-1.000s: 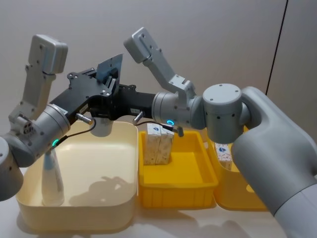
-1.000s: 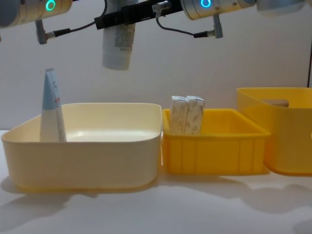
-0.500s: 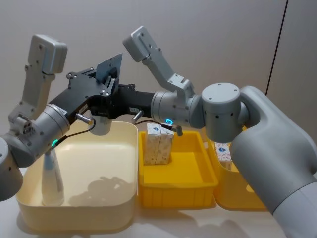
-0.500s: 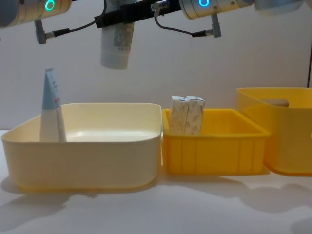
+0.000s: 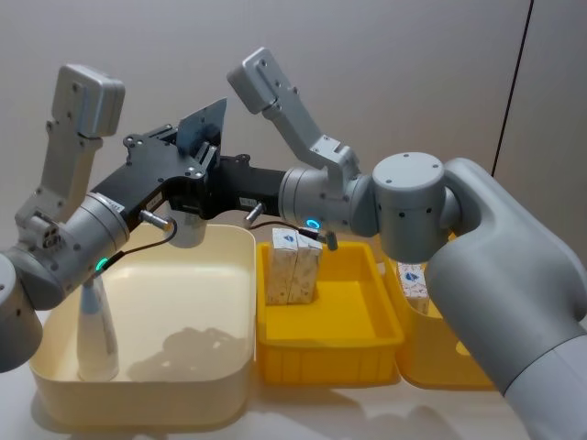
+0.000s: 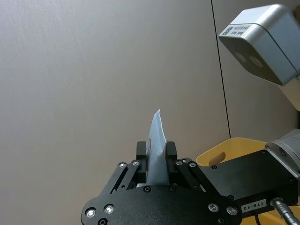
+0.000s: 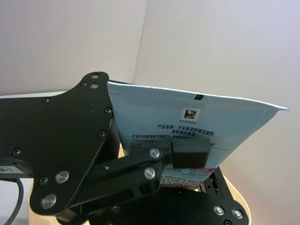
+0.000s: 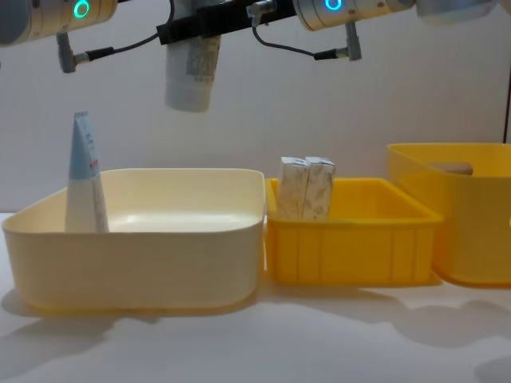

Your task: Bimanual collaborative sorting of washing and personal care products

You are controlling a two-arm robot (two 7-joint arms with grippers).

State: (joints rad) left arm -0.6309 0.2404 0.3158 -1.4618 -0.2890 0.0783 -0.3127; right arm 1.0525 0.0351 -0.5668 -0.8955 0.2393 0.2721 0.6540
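Observation:
A toiletry tube (image 5: 205,126) hangs cap down above the cream bin (image 5: 147,403), its flat blue-grey end up and its whitish round cap (image 8: 190,88) lowest. My left gripper (image 5: 183,183) is shut on the tube from the left. In the left wrist view the fingers (image 6: 143,151) clamp its thin edge (image 6: 157,136). From the right, my right gripper (image 5: 214,180) is still closing on the same tube, one pad (image 7: 190,154) in front of the printed face (image 7: 211,119). A pale-blue tapered tube (image 5: 94,325) stands in the bin's left corner.
Two cream cartons (image 5: 293,266) stand upright in the yellow tray (image 5: 330,353) beside the cream bin. Another carton (image 5: 415,284) sits in the taller yellow bin (image 8: 471,215) at the right. Bare white table lies in front of the three containers.
The held tube and both grippers have stayed in place. Nothing in the bins has moved.

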